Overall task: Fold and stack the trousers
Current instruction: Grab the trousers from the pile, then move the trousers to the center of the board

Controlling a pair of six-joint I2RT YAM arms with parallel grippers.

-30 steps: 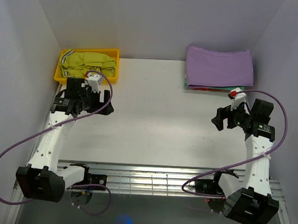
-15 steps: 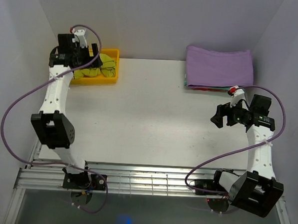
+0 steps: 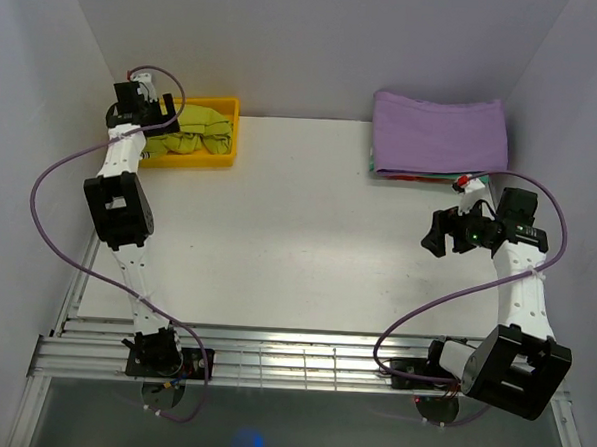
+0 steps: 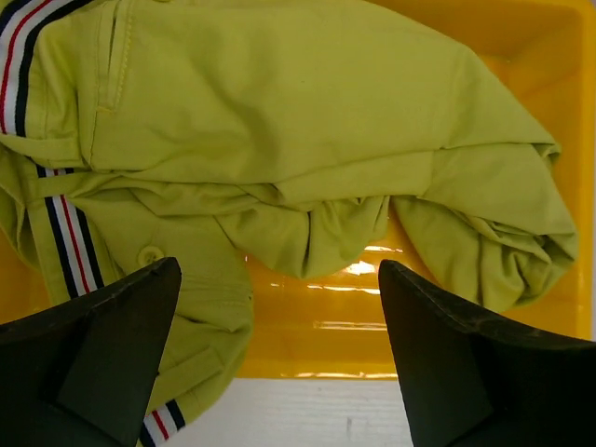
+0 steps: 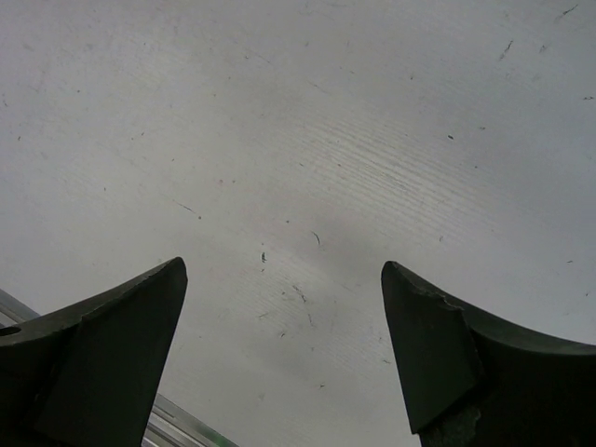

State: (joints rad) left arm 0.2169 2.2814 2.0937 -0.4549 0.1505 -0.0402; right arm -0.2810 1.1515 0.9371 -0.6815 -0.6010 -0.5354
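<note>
The yellow-green trousers (image 3: 193, 136) lie crumpled in a yellow bin (image 3: 222, 160) at the table's back left. In the left wrist view the trousers (image 4: 279, 140) fill the bin (image 4: 372, 326), with striped trim (image 4: 65, 237) at the left. My left gripper (image 3: 162, 111) hovers over the bin's left part, open and empty (image 4: 279, 279). My right gripper (image 3: 435, 236) is open and empty above the bare table at the right (image 5: 284, 270).
A folded purple cloth (image 3: 439, 134) lies on a stack at the table's back right, just behind the right arm. White walls close in the table on the left, back and right. A metal rail (image 3: 301, 359) runs along the near edge.
My left arm has swung from the table's left side up over the yellow bin and stretched out. The right arm has shifted only slightly.
</note>
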